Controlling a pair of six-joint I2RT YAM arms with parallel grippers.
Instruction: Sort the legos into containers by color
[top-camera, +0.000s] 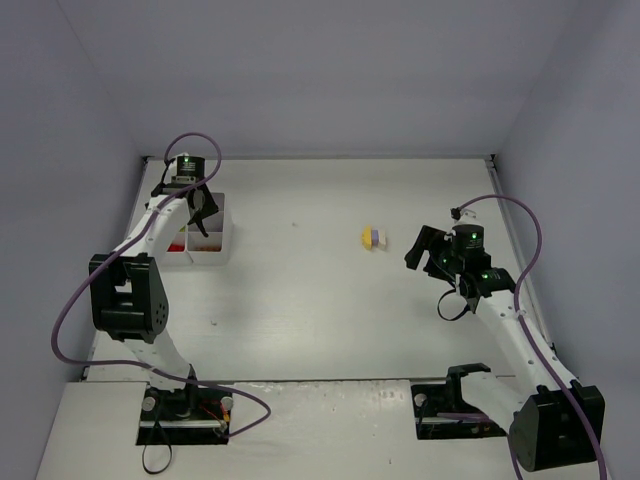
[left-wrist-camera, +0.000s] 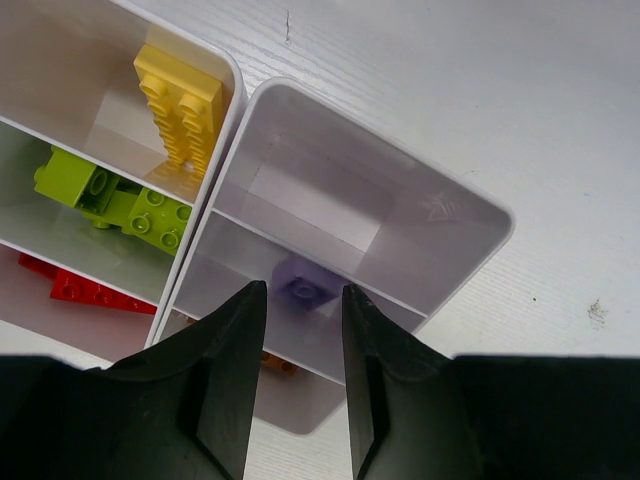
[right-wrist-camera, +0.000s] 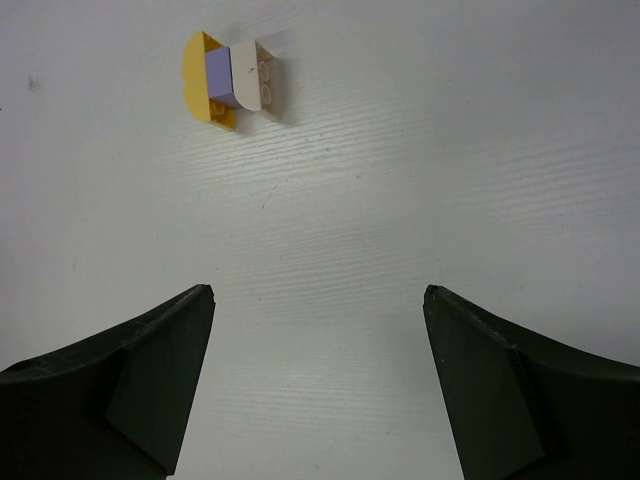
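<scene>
Right wrist: one yellow brick (right-wrist-camera: 197, 88), one lilac brick (right-wrist-camera: 222, 78), one cream brick (right-wrist-camera: 256, 75).

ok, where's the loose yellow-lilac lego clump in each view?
Top external: the lego clump lies on the table, right of centre, just left of the right gripper.
Left wrist: not in it.
Right wrist: upper left, ahead of the open fingers.
Shared landmark: the right gripper, beside the clump from above and at the bottom edge of its own view.
</scene>
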